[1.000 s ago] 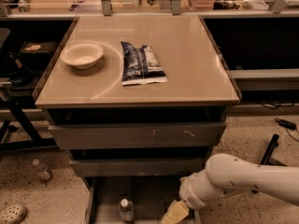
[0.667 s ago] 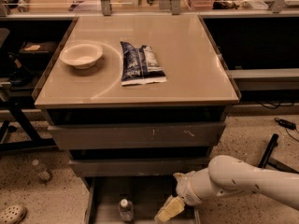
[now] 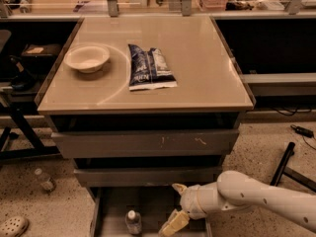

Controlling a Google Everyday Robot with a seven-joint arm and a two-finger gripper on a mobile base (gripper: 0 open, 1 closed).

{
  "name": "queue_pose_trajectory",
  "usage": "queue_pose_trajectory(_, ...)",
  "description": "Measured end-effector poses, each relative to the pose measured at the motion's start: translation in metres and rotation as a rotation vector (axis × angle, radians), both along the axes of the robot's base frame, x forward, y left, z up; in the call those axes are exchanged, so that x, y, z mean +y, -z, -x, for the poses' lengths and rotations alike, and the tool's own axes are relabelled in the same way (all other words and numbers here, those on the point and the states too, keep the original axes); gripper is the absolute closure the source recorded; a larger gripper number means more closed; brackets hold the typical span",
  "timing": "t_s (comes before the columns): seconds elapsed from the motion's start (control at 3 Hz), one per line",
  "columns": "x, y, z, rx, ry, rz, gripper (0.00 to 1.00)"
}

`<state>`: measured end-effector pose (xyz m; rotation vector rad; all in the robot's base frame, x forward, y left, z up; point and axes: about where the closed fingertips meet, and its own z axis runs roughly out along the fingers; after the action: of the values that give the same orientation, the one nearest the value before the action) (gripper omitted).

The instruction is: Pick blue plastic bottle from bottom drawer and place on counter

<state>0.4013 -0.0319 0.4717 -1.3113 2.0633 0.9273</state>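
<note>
The counter (image 3: pixel 197 58) is showing a glossy, smooth beige top. The pouch (image 3: pixel 149 68) is looking like shiny, crinkled plastic, and the bowl (image 3: pixel 87 58) is looking pale and matt. The upper drawer fronts (image 3: pixel 148 143) are showing dull, scuffed grey. The bottle (image 3: pixel 132 222) is looking like clear plastic. The gripper (image 3: pixel 174 206), hovering over the bottom drawer (image 3: pixel 118 204) with fingers spread, is showing smooth cream plastic.
</note>
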Motion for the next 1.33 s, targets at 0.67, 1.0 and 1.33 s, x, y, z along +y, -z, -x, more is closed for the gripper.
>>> queue_pose_trajectory(0.67, 0.007, 0.015, 0.007, 0.017, -0.012, -0.030, 0.00)
queue_pose_trajectory(1.0, 0.021, 0.049, 0.008, 0.002, -0.062, -0.044, 0.00)
queue_pose_trajectory(1.33, 0.032, 0.108, 0.000, -0.026, -0.096, -0.065, 0.00)
